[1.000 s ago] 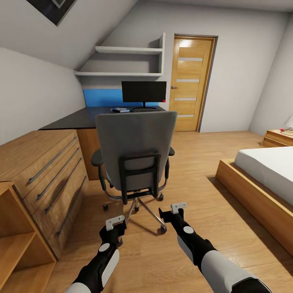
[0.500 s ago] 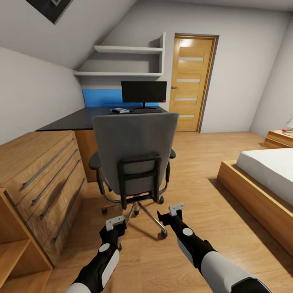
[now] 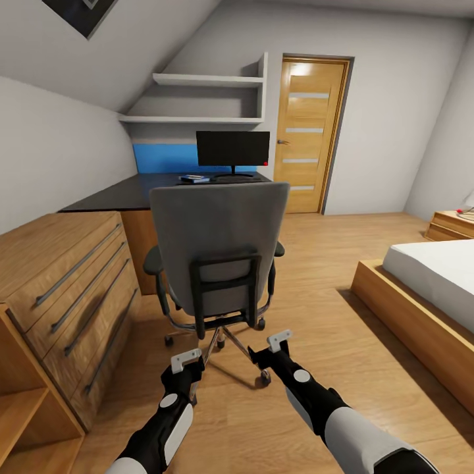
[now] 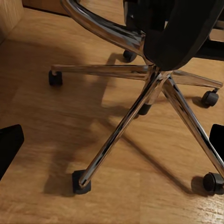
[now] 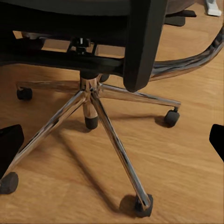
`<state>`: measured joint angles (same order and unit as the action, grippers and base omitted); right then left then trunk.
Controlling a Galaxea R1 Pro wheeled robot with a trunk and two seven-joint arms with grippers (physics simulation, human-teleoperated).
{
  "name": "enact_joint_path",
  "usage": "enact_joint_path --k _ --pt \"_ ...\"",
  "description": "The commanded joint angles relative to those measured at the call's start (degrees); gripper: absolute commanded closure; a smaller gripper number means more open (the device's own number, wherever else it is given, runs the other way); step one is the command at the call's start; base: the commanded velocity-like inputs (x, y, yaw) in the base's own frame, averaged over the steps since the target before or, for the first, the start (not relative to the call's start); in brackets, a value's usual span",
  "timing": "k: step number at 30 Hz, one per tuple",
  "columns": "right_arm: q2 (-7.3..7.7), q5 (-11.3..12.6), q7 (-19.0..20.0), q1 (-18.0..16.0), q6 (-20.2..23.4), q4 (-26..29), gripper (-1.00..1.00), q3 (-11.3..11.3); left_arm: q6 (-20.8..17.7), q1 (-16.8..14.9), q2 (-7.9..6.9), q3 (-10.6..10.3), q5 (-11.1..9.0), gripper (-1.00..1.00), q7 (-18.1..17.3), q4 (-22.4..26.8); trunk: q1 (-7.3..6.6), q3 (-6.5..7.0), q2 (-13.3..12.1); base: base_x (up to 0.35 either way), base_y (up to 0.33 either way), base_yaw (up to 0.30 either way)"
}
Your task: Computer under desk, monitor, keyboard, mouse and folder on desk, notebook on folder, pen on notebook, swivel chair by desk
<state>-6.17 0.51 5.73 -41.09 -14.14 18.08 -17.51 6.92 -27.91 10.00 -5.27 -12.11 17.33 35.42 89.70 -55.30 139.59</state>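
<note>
Two black grippers, left (image 3: 186,361) and right (image 3: 280,341), jaws parted and empty, hover low behind grey-backed swivel chair (image 3: 218,247). Chair faces dark desk (image 3: 135,191) with black monitor (image 3: 233,149), straight ahead. Folder unseen; seat hidden. Likely step: approach chair; next, get round to the seat

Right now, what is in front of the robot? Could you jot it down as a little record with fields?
room: bedroom with wooden floor
nearest thing: swivel chair, its grey back toward the robot
chair base: chrome legs on castors
desk: dark top, beyond the chair
on desk: monitor, screen dark, with a small blue item beside it
left gripper: open, empty, low behind the chair
right gripper: open, empty, near the chair base
also seen: dresser, bed, door
</note>
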Motion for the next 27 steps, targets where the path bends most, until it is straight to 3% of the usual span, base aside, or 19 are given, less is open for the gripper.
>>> enact_joint_path --k 1,10,27 --pt "0.01 0.0 0.3 0.0 -0.2 -0.1 -1.00 -0.1 0.3 0.0 0.00 -0.2 -0.5 -1.00 0.3 0.0 -0.01 -0.05 0.0 0.000 0.000 0.000" --pt "0.18 0.0 0.8 0.0 -0.3 0.0 -1.00 -0.1 0.4 0.0 0.00 -0.2 -0.5 -1.00 0.4 0.0 1.96 -1.67 3.6 0.000 0.000 0.000" --pt "0.36 0.1 0.6 0.0 -0.5 0.3 -1.00 0.0 0.4 0.0 0.00 -0.2 -0.4 -1.00 0.4 0.0 2.41 -5.43 3.9 0.000 0.000 0.000"
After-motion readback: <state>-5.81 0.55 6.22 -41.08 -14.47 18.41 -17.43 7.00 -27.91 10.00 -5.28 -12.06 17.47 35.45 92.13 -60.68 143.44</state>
